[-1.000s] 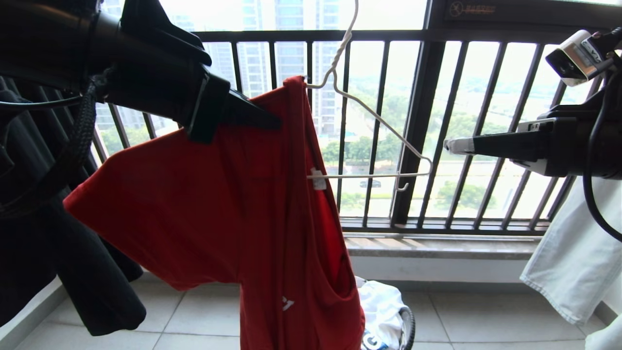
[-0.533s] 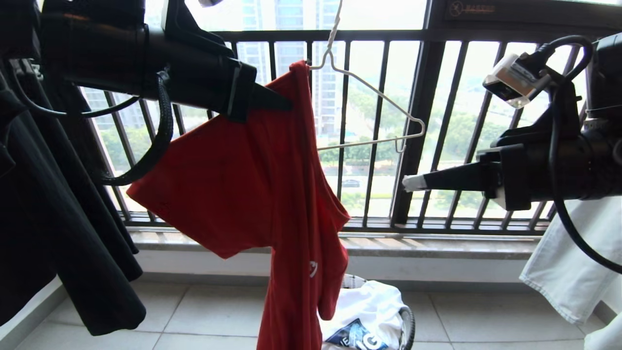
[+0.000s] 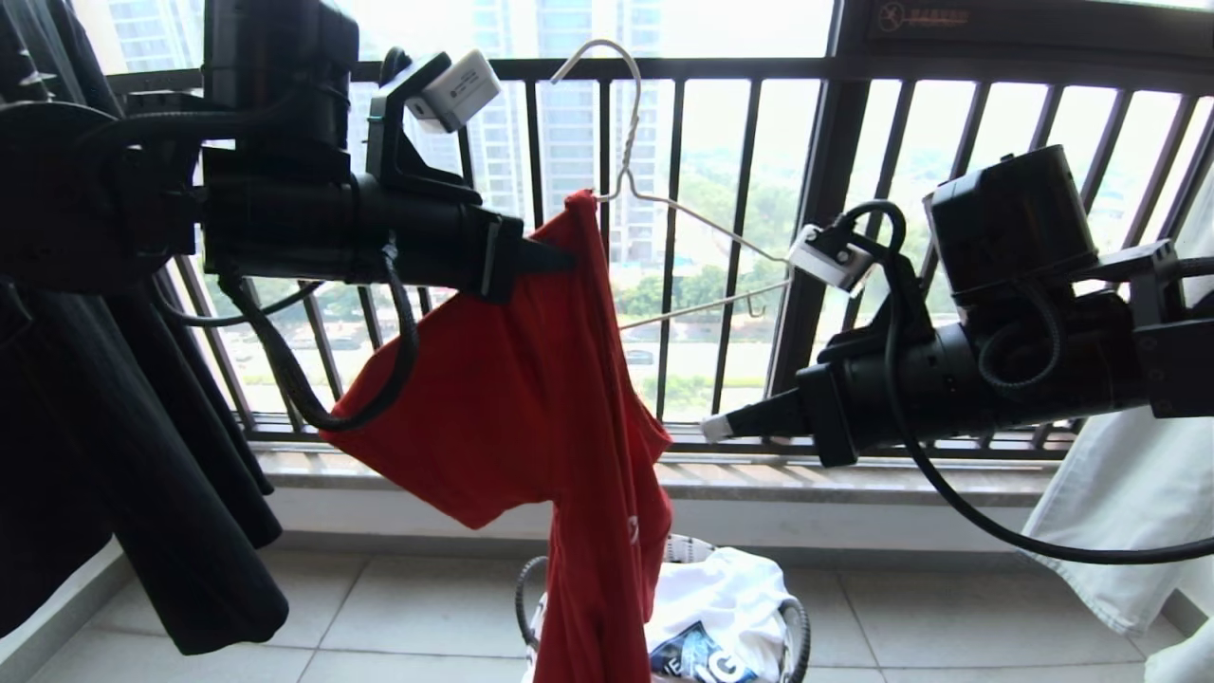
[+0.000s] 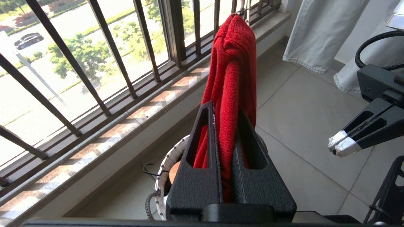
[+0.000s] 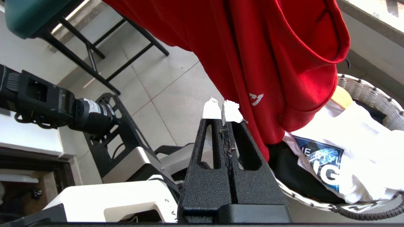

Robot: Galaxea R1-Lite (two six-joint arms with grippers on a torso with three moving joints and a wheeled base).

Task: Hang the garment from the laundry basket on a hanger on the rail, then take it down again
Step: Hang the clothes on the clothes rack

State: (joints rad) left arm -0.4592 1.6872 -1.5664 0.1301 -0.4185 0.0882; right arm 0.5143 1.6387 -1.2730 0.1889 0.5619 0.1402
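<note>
Left gripper pinches the soft red T-shirt draped on a thin wire hanger; beside the shirt, the tape-tipped right gripper is pressed together, empty

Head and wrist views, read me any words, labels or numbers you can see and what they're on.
"IG": large white letters on the blue graphic of the white T-shirt in the laundry basket; smaller print above is unreadable.
Orange logo and lettering on the dark window frame: too blurred.
White mark on the red T-shirt: a logo, no letters.
</note>
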